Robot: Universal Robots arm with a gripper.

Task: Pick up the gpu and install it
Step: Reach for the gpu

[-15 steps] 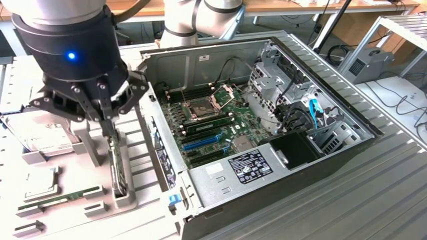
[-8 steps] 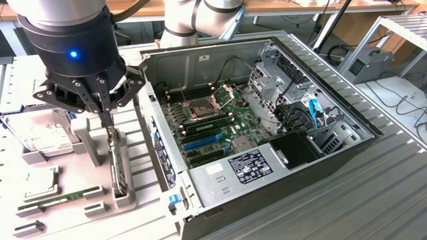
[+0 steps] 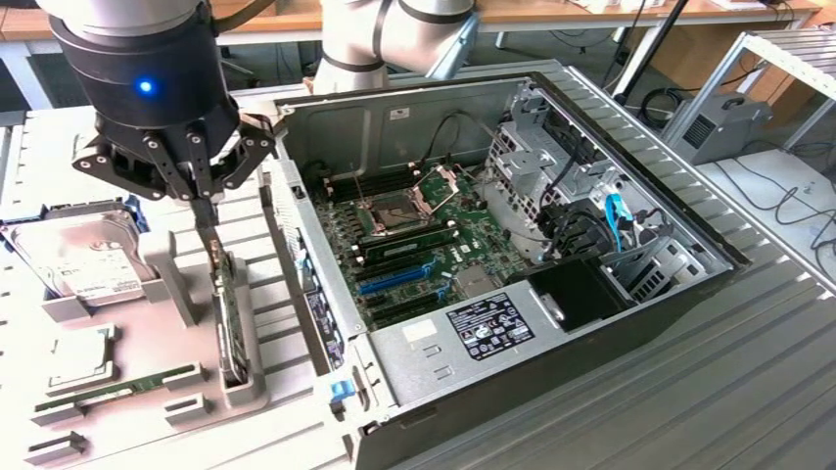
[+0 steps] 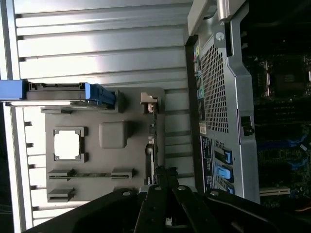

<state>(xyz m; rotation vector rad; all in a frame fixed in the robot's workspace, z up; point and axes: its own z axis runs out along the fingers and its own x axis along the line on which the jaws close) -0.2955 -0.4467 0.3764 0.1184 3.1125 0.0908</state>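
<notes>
At the front of the exterior view a grey holder (image 3: 176, 257) is seen on the ridged metal table (image 3: 706, 392). A narrow green RAM stick (image 3: 116, 394) and a square processor (image 3: 81, 364) are laid in its nearest pockets, and a silver hard drive (image 3: 81, 257) is propped further back. The gpu (image 3: 233, 328) is stood on edge in a slot along the holder's side nearest the computer case (image 3: 392, 108), with its metal bracket at the far end.

The gripper (image 3: 207, 235) is hung straight above the card. Its jaws are seen closed together, with the tips still above the card's upper edge. The card is not pinched between them.

Just beside the holder, the open case is laid on its side. Its rear wall is raised between the card and the motherboard (image 3: 432, 230), where blue expansion slots (image 3: 392, 279) are left uncovered. A labelled power supply (image 3: 487, 325) is set at the case's near corner. A wooden desk (image 3: 288, 12) is seen behind.
</notes>
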